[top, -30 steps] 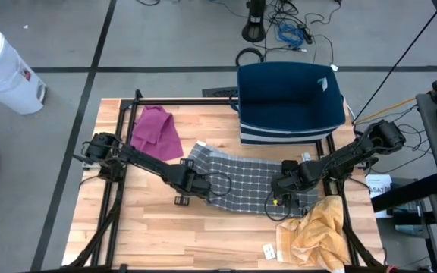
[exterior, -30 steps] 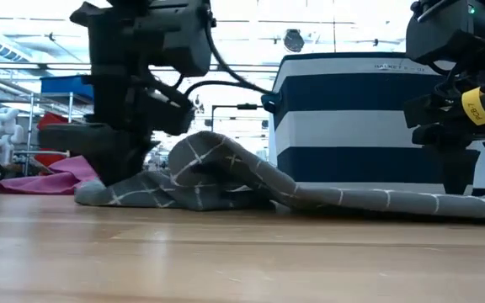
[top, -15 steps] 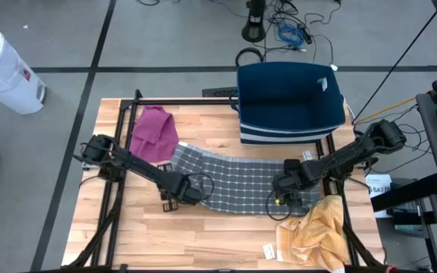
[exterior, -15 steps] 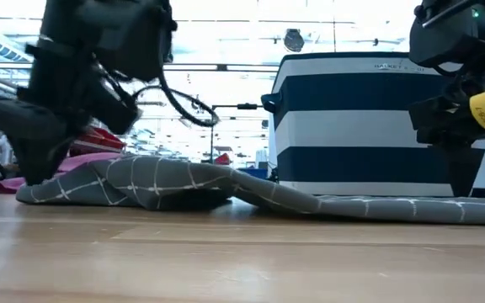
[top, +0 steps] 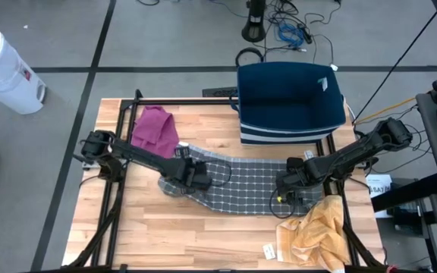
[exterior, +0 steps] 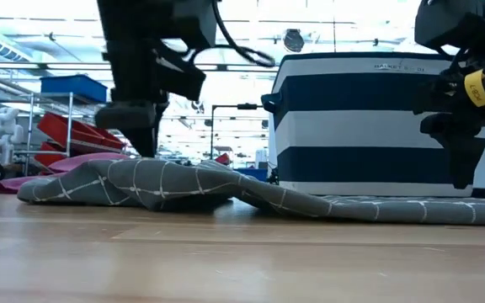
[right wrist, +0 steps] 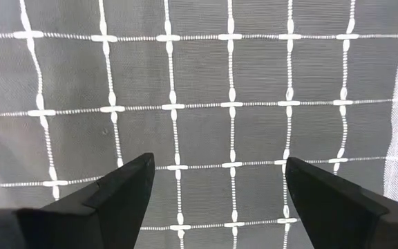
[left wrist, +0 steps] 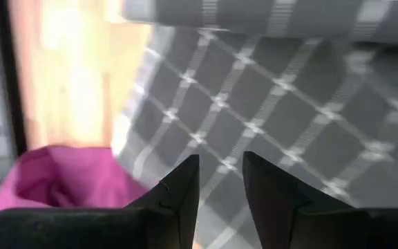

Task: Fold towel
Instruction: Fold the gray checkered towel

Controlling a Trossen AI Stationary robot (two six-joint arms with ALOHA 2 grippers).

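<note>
The grey white-checked towel point(top: 237, 184) lies rumpled mid-table before the blue-striped bin point(top: 289, 102), its left end humped, with the right gripper point(right wrist: 216, 183) spread wide just above its right part and the left gripper point(left wrist: 220, 181) narrowly parted, empty, over the hump.

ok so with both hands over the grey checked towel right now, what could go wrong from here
1. The grey checked towel lies rumpled, with a raised fold near the left hand; a fold made now may come out crooked.
2. The pink cloth lies close beside that end, so the left hand might catch it too.
3. The right hand hangs open above flat fabric; closing there may pinch only a little cloth, and the yellow cloth touches that end.
</note>
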